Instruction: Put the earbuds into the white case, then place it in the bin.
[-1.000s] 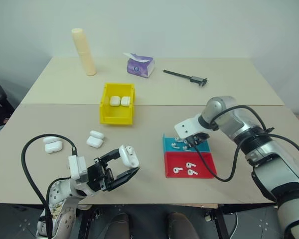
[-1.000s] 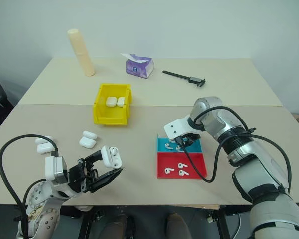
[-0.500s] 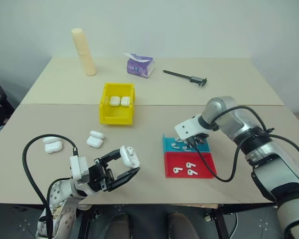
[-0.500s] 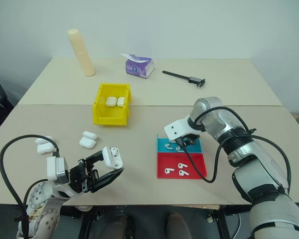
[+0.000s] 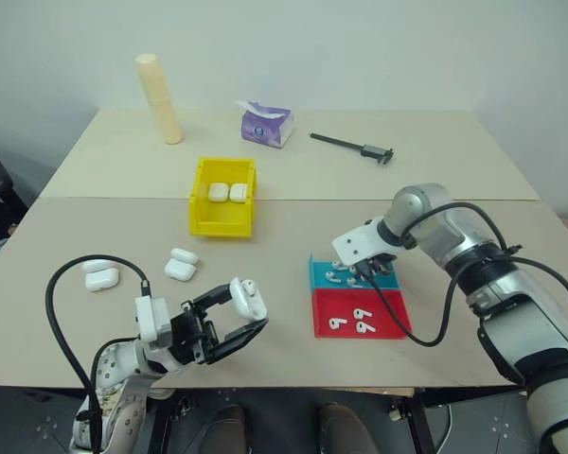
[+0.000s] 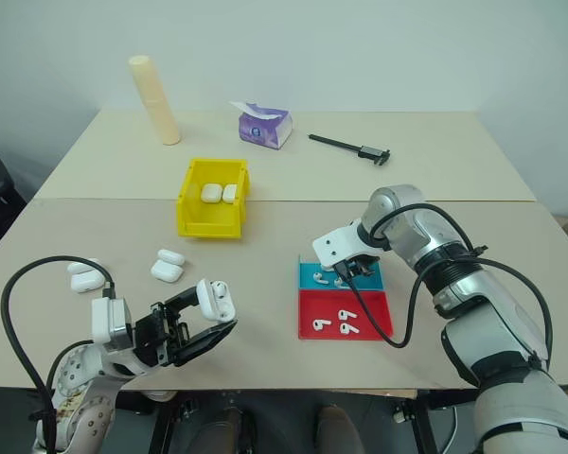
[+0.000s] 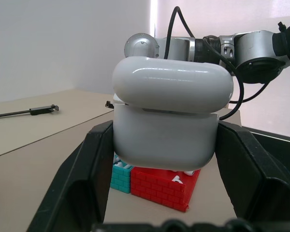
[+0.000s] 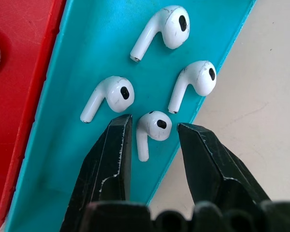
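On my surface (image 5: 293, 274) the yellow bin (image 5: 223, 197) sits well back (two cases inside). My left gripper (image 5: 235, 314) clamps the white case (image 5: 246, 298), lid ajar; my right gripper (image 8: 152, 133) straddles, part-open, one earbud (image 8: 152, 127) in the teal tray (image 8: 63, 159).

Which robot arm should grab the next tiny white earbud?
The right. Its right gripper already straddles a tiny glossy white earbud in the shallow teal tray, while the left gripper is busy holding the glossy white open case.
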Motion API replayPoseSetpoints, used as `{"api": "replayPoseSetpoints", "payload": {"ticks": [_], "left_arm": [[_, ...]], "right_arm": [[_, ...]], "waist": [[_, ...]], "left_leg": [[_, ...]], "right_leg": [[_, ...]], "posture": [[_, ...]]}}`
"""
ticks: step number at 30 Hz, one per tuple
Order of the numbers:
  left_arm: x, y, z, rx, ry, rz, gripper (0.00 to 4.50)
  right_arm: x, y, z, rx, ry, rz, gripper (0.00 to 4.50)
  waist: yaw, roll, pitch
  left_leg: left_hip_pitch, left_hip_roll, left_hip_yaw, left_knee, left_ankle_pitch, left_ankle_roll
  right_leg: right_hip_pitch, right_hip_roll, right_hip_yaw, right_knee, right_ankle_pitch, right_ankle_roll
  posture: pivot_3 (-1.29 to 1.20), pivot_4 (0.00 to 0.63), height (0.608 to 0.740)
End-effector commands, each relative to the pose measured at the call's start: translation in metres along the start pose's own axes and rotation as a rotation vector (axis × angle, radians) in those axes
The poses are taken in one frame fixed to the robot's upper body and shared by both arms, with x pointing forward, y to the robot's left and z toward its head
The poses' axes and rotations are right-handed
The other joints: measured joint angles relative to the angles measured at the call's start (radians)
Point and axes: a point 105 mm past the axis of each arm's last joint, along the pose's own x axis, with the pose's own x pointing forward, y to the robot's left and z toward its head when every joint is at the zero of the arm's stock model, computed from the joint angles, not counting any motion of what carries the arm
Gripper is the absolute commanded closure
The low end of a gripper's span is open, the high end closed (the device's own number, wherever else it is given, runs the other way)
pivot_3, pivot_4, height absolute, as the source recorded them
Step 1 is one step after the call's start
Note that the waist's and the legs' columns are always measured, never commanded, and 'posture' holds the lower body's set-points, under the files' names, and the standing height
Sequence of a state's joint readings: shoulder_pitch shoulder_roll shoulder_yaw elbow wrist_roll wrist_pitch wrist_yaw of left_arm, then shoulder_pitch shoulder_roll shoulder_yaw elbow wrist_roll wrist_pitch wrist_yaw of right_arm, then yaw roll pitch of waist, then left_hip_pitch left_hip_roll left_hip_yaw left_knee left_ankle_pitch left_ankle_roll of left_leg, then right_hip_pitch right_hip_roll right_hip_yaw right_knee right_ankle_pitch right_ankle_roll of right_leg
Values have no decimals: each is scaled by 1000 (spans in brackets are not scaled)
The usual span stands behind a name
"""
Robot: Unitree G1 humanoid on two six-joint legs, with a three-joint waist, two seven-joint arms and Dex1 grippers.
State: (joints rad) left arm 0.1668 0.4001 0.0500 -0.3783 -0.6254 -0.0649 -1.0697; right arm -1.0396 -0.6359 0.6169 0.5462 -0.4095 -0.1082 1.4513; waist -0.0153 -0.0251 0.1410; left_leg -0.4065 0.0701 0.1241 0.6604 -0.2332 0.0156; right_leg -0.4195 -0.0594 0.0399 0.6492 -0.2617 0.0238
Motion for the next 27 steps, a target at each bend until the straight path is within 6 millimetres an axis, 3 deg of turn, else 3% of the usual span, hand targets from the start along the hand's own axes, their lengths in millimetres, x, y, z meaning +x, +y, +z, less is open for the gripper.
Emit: {"api": "replayPoseSetpoints", "payload": {"ticks": [1,13,17,27], "left_arm": [[4,-3,9,45,-27,-18,1654],[2,-3,8,50,-20,-6,1654],[2,-3,7,49,-20,-2,1654],[2,-3,6,51,-17,-5,1654]], "right_arm": [[0,1,-2,-16,10,-9,2639],[3,1,-2,-32,16,-6,2639],[3,1,-4,-34,22,-3,3502],[5,2,-5,-39,26,-3,3502]], "waist": [[0,0,0],[0,0,0],[0,0,0],[0,0,0]], "left_leg": [[0,0,0,0,0,0],[0,0,0,0,0,0],[1,0,0,0,0,0],[2,0,0,0,0,0]], "right_leg": [[0,0,0,0,0,0],[0,0,0,0,0,0],[1,0,0,0,0,0],[2,0,0,0,0,0]], "posture": [[0,150,740],[0,150,740],[0,150,740],[0,150,740]]}}
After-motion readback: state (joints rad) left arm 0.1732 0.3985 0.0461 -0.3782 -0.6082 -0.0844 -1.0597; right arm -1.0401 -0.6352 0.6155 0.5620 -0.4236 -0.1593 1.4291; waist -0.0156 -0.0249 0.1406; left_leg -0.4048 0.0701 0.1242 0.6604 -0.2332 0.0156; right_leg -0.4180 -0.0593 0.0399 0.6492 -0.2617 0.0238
